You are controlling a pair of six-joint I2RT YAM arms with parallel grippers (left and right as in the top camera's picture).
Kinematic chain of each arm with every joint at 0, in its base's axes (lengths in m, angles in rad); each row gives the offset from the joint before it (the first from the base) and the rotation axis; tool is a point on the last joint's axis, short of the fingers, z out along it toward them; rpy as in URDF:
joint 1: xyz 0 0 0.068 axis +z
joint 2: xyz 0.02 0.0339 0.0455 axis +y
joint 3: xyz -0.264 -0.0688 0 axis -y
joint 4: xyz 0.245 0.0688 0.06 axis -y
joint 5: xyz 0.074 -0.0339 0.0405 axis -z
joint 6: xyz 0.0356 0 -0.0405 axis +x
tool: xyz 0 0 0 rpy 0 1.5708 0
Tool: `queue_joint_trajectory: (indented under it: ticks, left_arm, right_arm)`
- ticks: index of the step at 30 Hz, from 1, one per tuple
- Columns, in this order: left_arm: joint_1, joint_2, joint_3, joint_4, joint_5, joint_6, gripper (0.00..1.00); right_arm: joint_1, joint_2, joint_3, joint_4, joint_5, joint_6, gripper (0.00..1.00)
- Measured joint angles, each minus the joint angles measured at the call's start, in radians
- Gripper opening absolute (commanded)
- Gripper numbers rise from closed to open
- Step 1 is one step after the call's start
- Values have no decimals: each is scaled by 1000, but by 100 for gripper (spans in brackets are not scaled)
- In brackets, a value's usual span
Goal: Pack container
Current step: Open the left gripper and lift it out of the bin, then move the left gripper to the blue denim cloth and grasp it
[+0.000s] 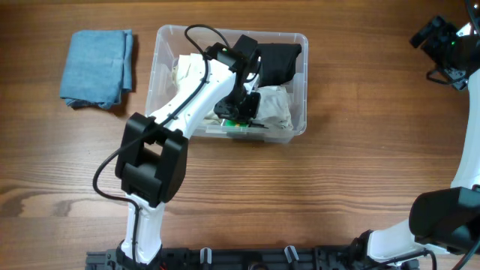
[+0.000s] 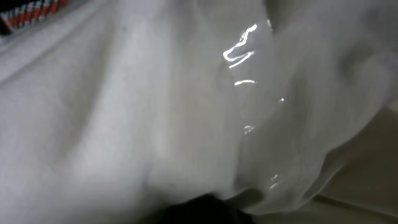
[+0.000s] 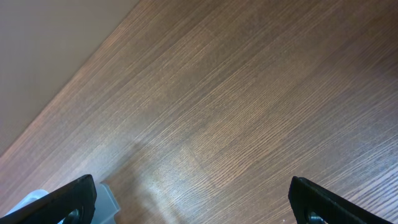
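Observation:
The clear container stands at the back middle of the table. It holds a white cloth and a black cloth. My left gripper is down inside the container, on the white cloth. The left wrist view is filled with white cloth against the clear plastic wall. Only a dark shape shows at the bottom centre, where the jaws look shut in the cloth. My right gripper is at the far right back, open and empty over bare wood.
A folded blue cloth lies on the table left of the container. A green and white item shows at the container's front wall. A pale grey corner shows by the right gripper's left finger.

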Motion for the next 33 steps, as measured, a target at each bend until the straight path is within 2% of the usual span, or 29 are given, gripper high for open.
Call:
queue_joint_trajectory:
  ticks: [5, 13, 14, 17, 23, 28, 32, 33]
  left_arm:
    - [-5, 2, 0, 63, 8, -45, 4]
    - [-5, -3, 26, 37, 7, -56, 4]
    - [-5, -9, 32, 34, 7, -56, 10]
    - [0, -60, 39, -2, 3, -58, 39]
    - [47, -267, 48, -97, -88, -67, 72]
    - [156, -473, 60, -115, -232, -67, 86]
    - [281, -532, 68, -116, -347, -39, 88]
    - [348, -527, 68, -114, -379, -15, 88]
  right_arm:
    - [0, 0, 0, 0, 0, 0, 100]
    - [0, 0, 0, 0, 0, 0, 100]
    - [0, 0, 0, 0, 0, 0, 100]
    - [0, 0, 0, 0, 0, 0, 100]
    - [0, 0, 0, 0, 0, 0, 100]
    - [0, 0, 0, 0, 0, 0, 100]
    - [0, 0, 0, 0, 0, 0, 100]
    - [0, 0, 0, 0, 0, 0, 100]
